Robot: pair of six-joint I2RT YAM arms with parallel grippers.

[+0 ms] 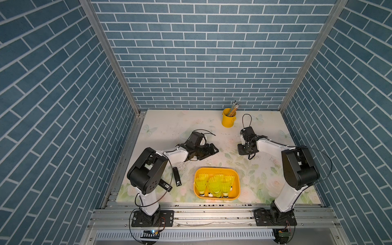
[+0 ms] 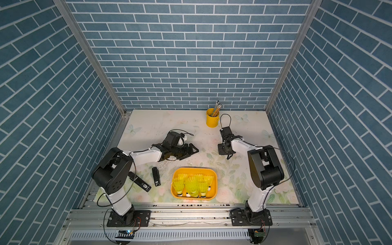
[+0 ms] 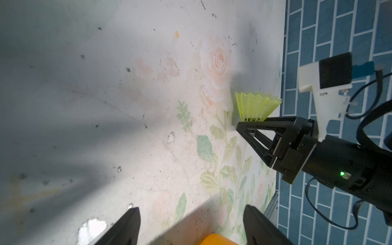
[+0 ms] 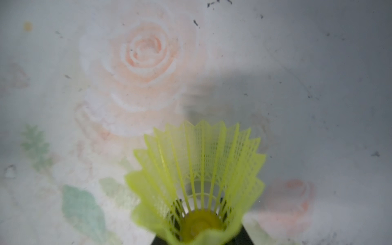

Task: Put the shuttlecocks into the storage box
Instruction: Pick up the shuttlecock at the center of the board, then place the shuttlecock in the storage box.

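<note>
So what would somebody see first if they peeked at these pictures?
The bright neon shuttlecocks bunched in the orange-yellow storage box at the table's front edge jump out first. Next, behind the box, the right arm pinches a single shuttlecock in its jaws over the flowery table. A yellow pencil cup stands near the back wall.

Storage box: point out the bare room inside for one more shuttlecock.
Free: a strip of box floor along the far wall, and a narrower patch at its right end. Crowded: the shuttlecocks fill the middle and the near wall.
</note>
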